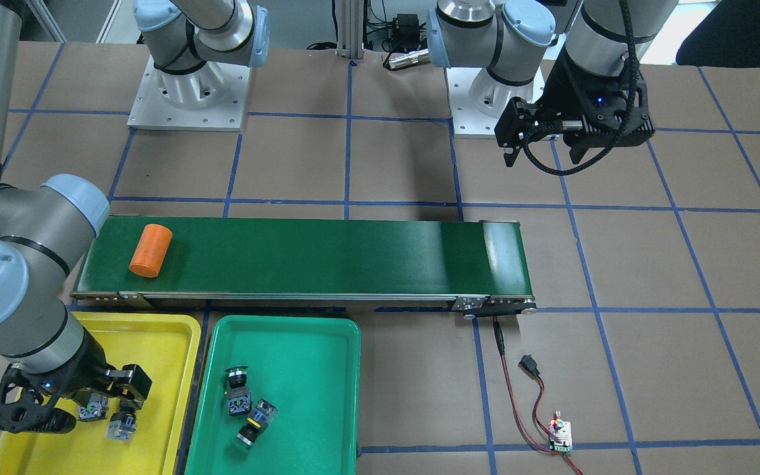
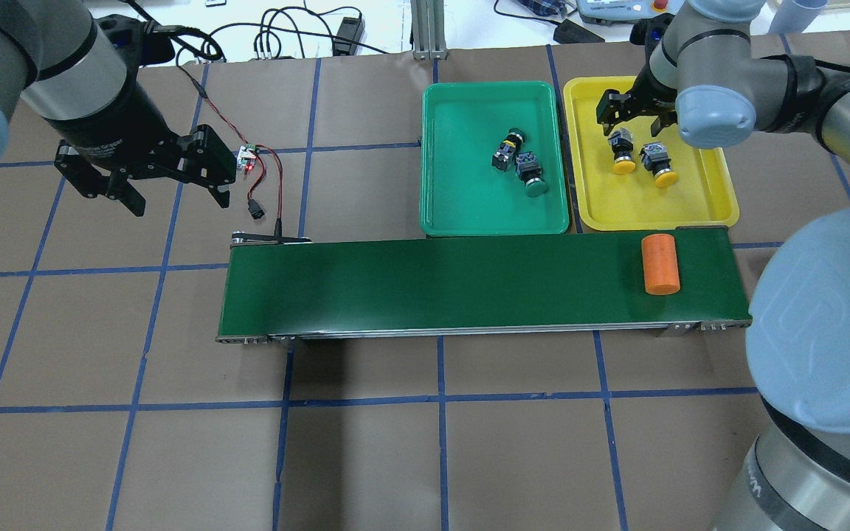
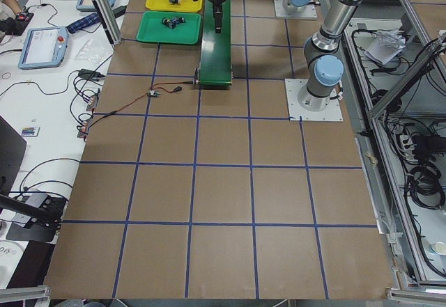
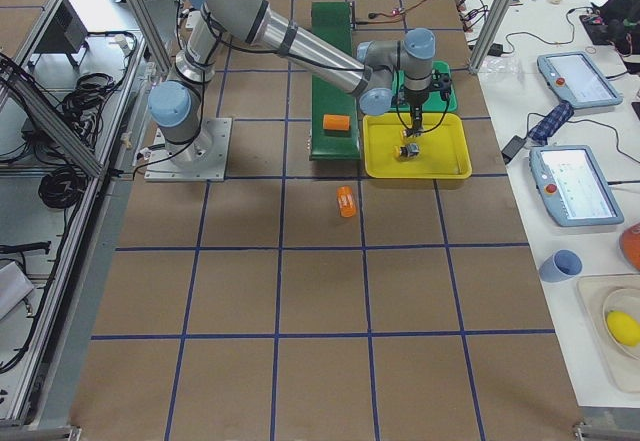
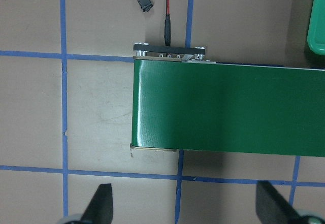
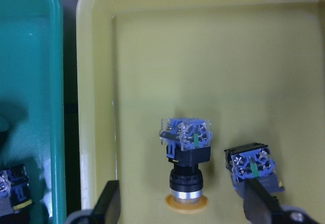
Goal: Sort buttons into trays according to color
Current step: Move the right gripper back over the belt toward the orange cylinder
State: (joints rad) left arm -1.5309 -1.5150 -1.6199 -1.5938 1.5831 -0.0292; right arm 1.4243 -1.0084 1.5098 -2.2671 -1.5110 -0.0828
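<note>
Right arm [image 2: 816, 317] looms nearest, reaching across the worktop [image 2: 100, 332] and the dark-green conveyor belt [image 2: 469, 280] to the yellow tray [image 2: 698, 210]. Its jaws stand apart over that tray. The left arm [image 2: 85, 96] holds its jaws apart and empty above the worktop, past the belt's other end. The green tray [image 2: 462, 192] sits beside the yellow one. An orange cylinder [image 2: 660, 264] lies on the belt. One yellow button [image 6: 185, 158] lies between the right jaws, and a second yellow button [image 6: 252, 165] is just beside one finger [image 6: 259, 206]. Both lie on their sides, caps toward the belt. Two green buttons [image 2: 530, 175] lie in the green tray.
</note>
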